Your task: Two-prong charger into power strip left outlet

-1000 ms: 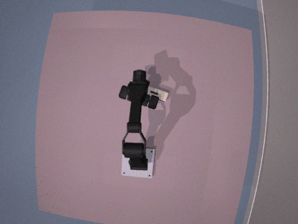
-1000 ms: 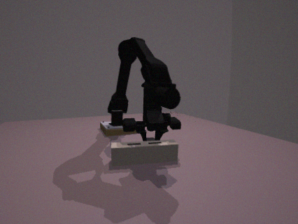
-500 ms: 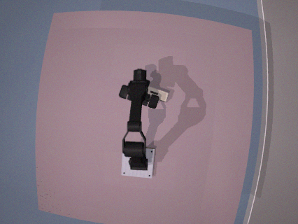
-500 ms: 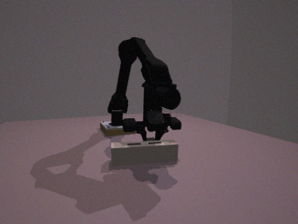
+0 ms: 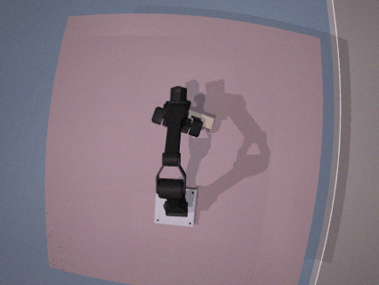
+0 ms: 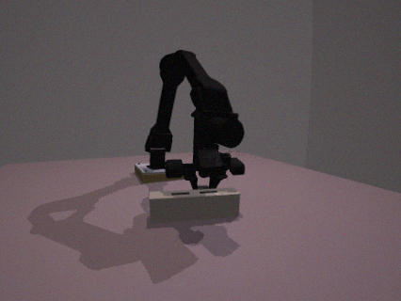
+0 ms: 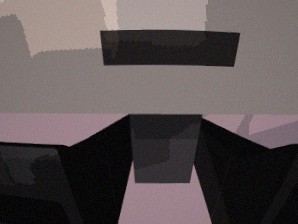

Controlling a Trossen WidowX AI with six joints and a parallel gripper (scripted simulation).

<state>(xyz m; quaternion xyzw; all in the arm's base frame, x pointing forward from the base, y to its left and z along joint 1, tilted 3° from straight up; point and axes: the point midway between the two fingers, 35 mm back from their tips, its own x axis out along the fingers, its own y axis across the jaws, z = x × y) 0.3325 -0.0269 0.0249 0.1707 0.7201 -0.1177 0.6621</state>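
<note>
The power strip [image 5: 207,121] [image 6: 194,210] [image 7: 165,90] is a pale block with two dark slots on top, seen in the exterior view. One dark outlet slot [image 7: 170,48] shows large in the wrist view. My gripper [image 6: 204,184] [image 7: 161,120] points down and is shut on the charger [image 7: 164,150], a dark grey block. In the wrist view the charger's top edge meets the strip's near edge, below the slot. In the exterior view the fingertips are close behind the strip's top, near its right-hand slot. The prongs are hidden. The arm covers part of the strip in the top view.
The arm's base stands on a white plate [image 5: 174,220] on the pink table top [image 5: 111,80]. Dark arm shadows fall across the table and part of the strip.
</note>
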